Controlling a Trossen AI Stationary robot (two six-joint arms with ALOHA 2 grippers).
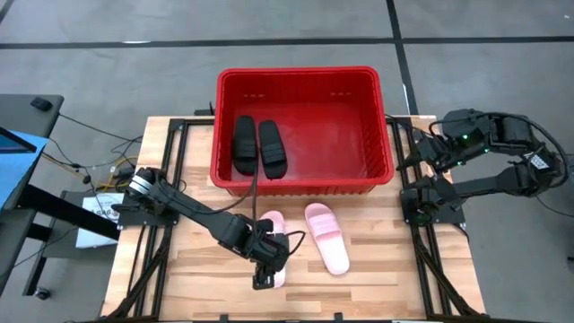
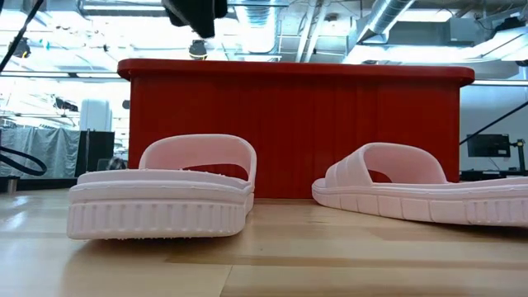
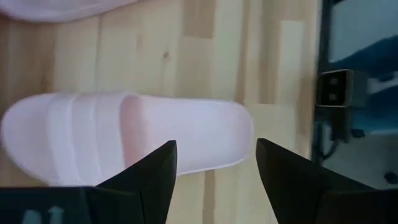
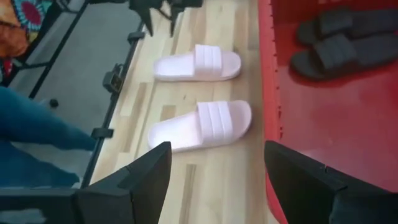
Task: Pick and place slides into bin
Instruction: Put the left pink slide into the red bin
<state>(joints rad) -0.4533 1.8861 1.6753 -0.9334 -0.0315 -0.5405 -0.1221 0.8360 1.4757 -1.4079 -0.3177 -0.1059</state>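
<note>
Wooden table (image 1: 377, 269): left gripper (image 1: 265, 274) (open) above pink slide (image 3: 124, 140)

Bin (image 1: 303, 184) floor bare right of the two black slides (image 1: 259, 146) at its left, open from above; bare wood between the two pink slides (image 1: 326, 237) and right of them; left gripper (image 1: 263, 279), fingers apart, hangs over the left pink one.
</note>
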